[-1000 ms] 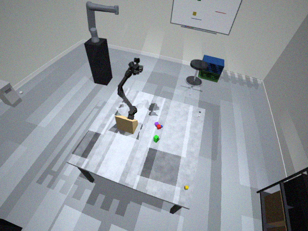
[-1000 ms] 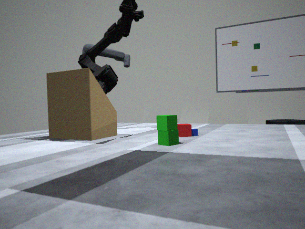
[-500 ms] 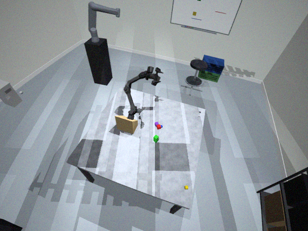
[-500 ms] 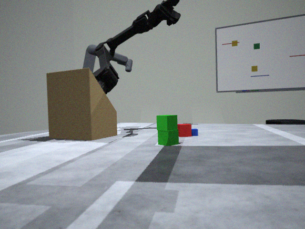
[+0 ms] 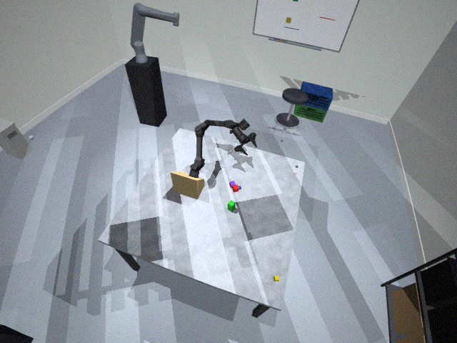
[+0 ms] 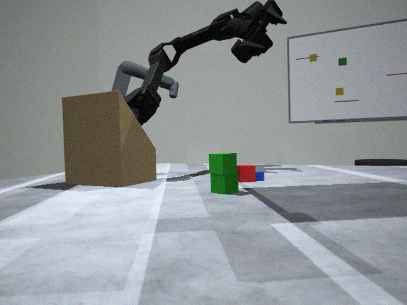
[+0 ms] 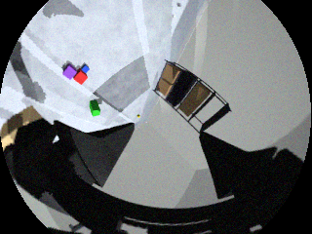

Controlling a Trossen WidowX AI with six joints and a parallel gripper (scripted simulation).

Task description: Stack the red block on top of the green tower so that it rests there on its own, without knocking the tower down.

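Overhead, the gripper [image 5: 246, 142] hung high above the far part of the table [image 5: 206, 236], its jaws spread wide and holding nothing. Meanwhile the red block [image 6: 246, 173] sat on the table beside purple [image 5: 232, 183] and blue [image 6: 259, 175] blocks, just beyond the two-block green tower [image 6: 224, 173], near the tan box [image 6: 105, 139].

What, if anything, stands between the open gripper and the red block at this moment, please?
Nothing visible blocks a descent: the gripper hangs open, high above the table, and the red block has its top bare. A purple block and a blue block crowd its sides, though, so finger room looks tight.
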